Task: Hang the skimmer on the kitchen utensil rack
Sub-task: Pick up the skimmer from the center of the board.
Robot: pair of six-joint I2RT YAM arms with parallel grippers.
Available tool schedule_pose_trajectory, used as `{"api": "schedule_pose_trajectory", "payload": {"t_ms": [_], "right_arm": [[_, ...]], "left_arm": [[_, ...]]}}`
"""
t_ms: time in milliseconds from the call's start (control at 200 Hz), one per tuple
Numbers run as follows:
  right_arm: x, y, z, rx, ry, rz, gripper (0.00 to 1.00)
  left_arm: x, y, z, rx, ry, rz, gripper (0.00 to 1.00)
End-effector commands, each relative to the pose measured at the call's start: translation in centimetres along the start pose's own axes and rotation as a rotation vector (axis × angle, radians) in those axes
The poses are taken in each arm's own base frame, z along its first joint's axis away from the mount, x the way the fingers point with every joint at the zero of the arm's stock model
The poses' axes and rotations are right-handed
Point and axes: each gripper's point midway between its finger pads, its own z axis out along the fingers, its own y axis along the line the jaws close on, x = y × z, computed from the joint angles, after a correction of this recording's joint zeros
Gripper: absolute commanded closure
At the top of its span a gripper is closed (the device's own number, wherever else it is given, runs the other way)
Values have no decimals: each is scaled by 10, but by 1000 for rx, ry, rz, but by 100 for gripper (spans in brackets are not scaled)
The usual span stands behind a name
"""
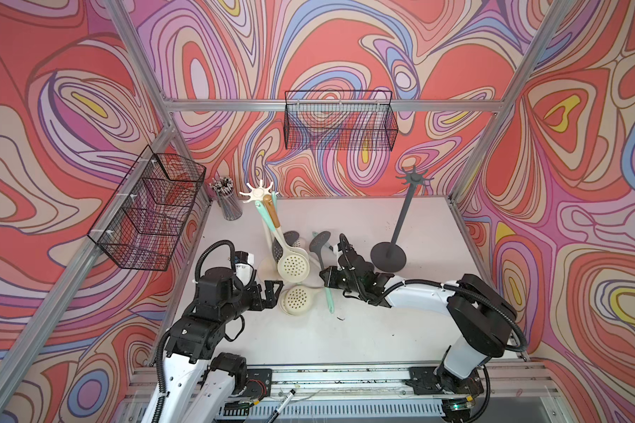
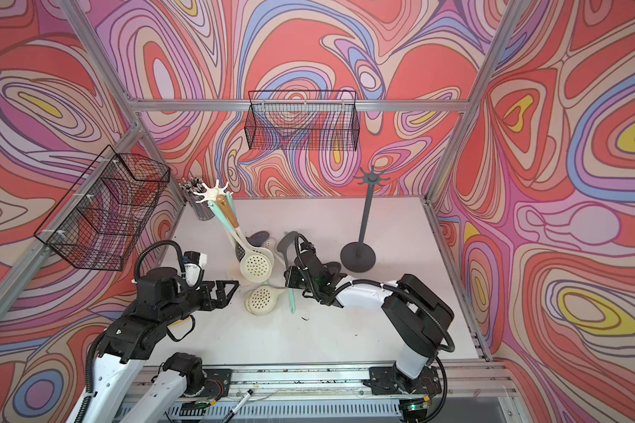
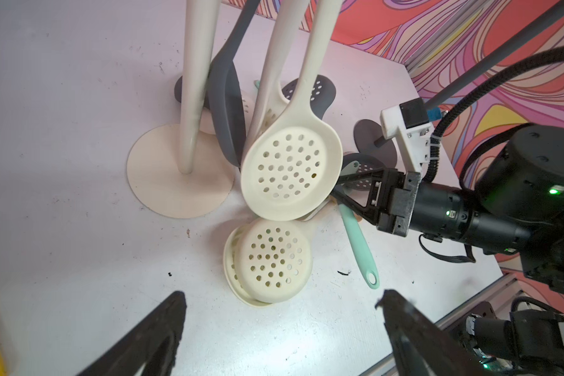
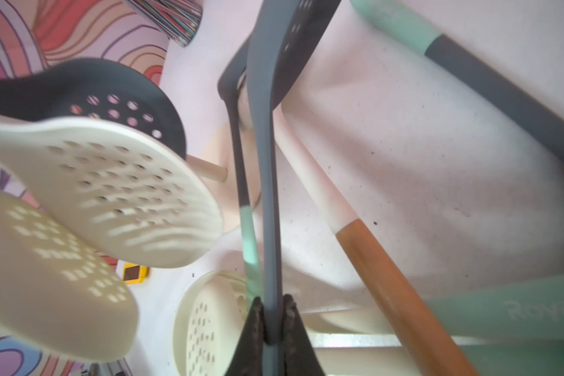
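Observation:
A dark grey skimmer (image 1: 319,241) (image 2: 286,243) lies among the utensils at mid-table, its perforated head toward the back wall. My right gripper (image 1: 325,276) (image 4: 272,301) is shut on the skimmer's thin grey handle (image 4: 267,195). The cream rack (image 1: 259,192) carries several hanging skimmers. The dark grey rack (image 1: 413,179) stands bare at the back right. My left gripper (image 1: 272,293) (image 3: 282,298) is open and holds nothing, just left of a cream skimmer (image 3: 272,260) lying on the table.
A mint-handled skimmer (image 3: 358,241) lies beside the cream one. The cream rack's round base (image 3: 163,182) and the grey rack's base (image 1: 388,256) sit on the table. A cup of pens (image 1: 230,205) stands back left. Wire baskets (image 1: 340,121) (image 1: 151,212) hang on the frame.

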Motion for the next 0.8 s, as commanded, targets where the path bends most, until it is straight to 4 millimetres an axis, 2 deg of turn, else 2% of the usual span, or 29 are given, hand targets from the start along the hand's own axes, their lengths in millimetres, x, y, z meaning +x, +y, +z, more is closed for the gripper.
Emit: {"api": "schedule_pose_trajectory", "payload": {"t_ms": [0,205,351,481,791], "right_arm": [[-10,0,-13,8,-15,36,93],[-24,0,-36,18,-31,82,95],[-33,-5,-56,19,-60,123,95],[-41,-7,-71,19,-77,172,95],[-60,1,-104,-7,-118,272,96]], "left_arm": [[-4,-17,-4,93,-25,48,6],[-5,-49,-19,266,-59,174,6],[-6,-78,-40,417,-115,313,4],[-10,-97,-58,503,-180,414,2],[-34,-126,-86,614,-315,490,2]]}}
